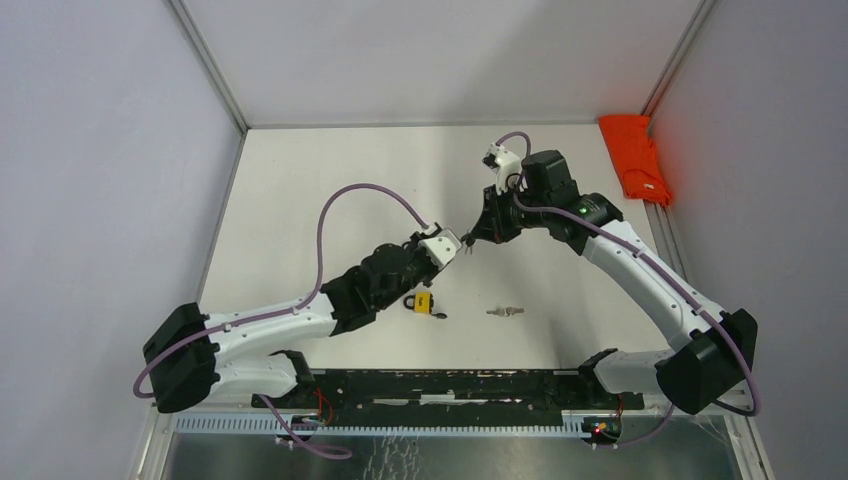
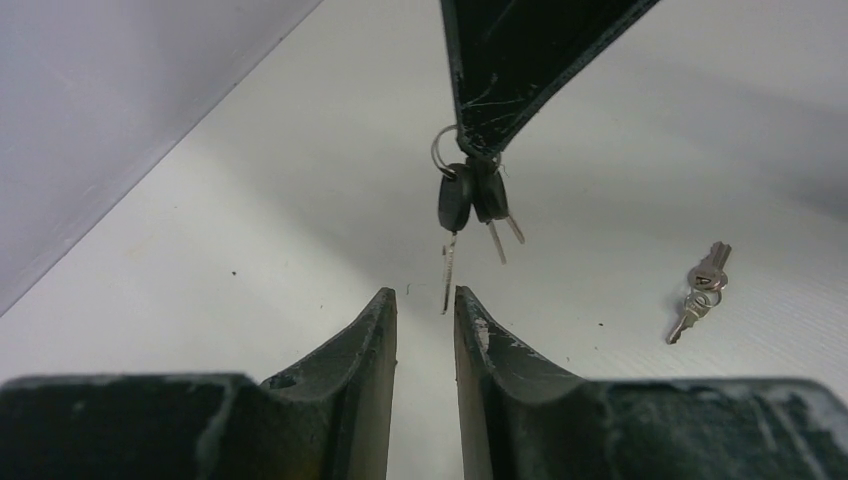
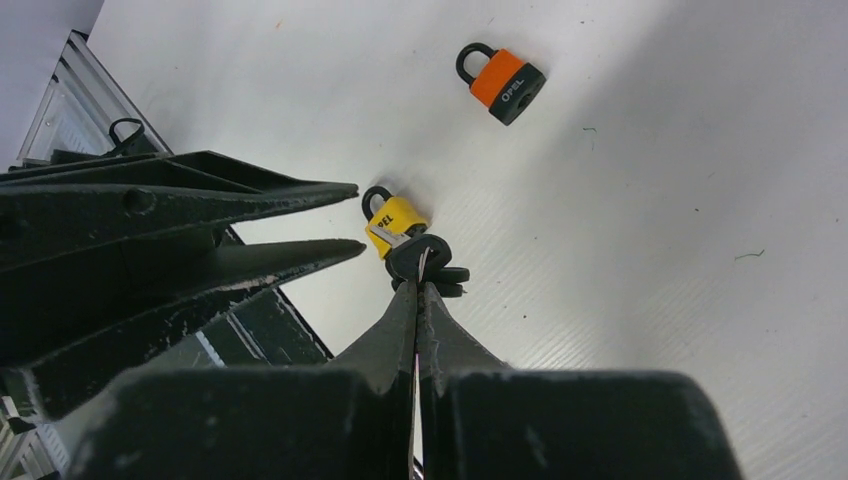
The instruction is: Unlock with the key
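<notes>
**Fig. – Two arms meeting over the table centre; top, L-wrist & R-wrist views.**

(a) R gripper [image 3: 417,295]: black fingers pressed tight together, no gap showing. It pinches the key bunch [image 2: 468,197] (black plastic heads, steel blades, thin wire ring) by the ring/head end. In L-wrist view the bunch hangs free below the R fingertip, blades pointing down, clear of the table.

(b) L gripper [image 2: 422,300]: black fingers partly apart w/ a narrow slot between them, and nothing clamped. The longest blade of the key bunch hangs w/ its tip at the mouth of that slot. Whether it touches either finger can't be told. Top view shows the two gripper tips almost meeting, L coming from lower left, R from upper right.

(c) Yellow padlock [image 3: 393,220]: yellow body, black shackle & base, lying flat on the white table [image 1: 330,180]. In top view it lies just beside the L arm's wrist, on the base side of the gripper tips. In R-wrist view it appears directly behind the held bunch.

(d) Orange padlock [image 3: 503,82]: orange body, black shackle & base, lying flat, well apart from the yellow one. Seen in R-wrist view only.

(e) Silver keys [image 2: 702,288]: small loose set of bare-metal keys lying flat on the table, to the R of the yellow padlock and apart from it.

(f) Orange-red object [image 1: 635,158]: ribbed, lying at the table's far R edge, well apart from both arms.
</notes>
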Robot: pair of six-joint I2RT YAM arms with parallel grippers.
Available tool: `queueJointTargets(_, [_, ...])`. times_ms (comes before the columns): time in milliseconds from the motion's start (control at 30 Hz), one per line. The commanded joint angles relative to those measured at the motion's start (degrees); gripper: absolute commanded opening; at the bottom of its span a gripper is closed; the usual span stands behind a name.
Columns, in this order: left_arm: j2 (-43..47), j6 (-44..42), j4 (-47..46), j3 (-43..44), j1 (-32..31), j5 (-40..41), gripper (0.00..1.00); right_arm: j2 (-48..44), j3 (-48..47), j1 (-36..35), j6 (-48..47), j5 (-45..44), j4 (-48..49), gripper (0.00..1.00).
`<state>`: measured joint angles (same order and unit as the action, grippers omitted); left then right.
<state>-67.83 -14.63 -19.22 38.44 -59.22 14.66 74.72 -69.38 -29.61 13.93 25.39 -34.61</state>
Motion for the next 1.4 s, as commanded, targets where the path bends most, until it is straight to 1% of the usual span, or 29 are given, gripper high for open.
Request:
queueJointTargets(0, [-1.0,-3.5,1.3,3.6,-0.8,-1.7,0.35,-2.0,0.2,0.1,0.5,0.8,2.7,0.0])
queueJointTargets(100, [-1.4,-3.2,1.4,3.9,-0.7,-2.8,0.35,-1.9,0.3,0.1,0.5,1.3,2.9,0.0])
queueJointTargets(467, [-5.2,-4.2,0.4,5.3,-0.8,-2.7,0.35,-3.0,0.2,-0.5,0.4,3.1,2.5,0.0])
queueJointTargets(533, [-5.8,-4.3,0.6,5.9,-0.8,-2.8,0.33,-3.4,0.2,-0.5,0.4,2.7,2.2,0.0])
queueJointTargets(633, [-5.7,-4.0,0.6,6.1,-0.8,-2.6,0.25,-3.9,0.3,-0.5,0.2,2.4,1.7,0.0])
queueJointTargets(800, [-4.0,-3.7,1.1,6.6,-0.8,-3.8,0.2,-4.8,2.3,-0.5,-0.2,2.3,1.5,0.0])
queueJointTargets(900, [-3.5,-3.5,2.0,7.1,-0.8,-4.8,0.16,-5.0,3.3,-0.5,-0.2,2.5,1.8,0.0])
queueJointTargets(1000, [-3.9,-2.7,3.6,8.1,-0.7,-7.1,0.12,-5.2,3.9,-0.5,-0.1,2.6,2.3,0.0])
queueJointTargets(1233, [-5.1,-1.2,7.6,10.4,-0.7,-12.9,0.09,-6.5,4.1,-0.5,0.0,2.3,3.0,0.0])
queueJointTargets(1367, [-5.6,-1.9,10.8,11.6,-0.3,-13.5,0.08,-7.7,4.1,-0.5,-1.1,0.1,2.5,0.0])
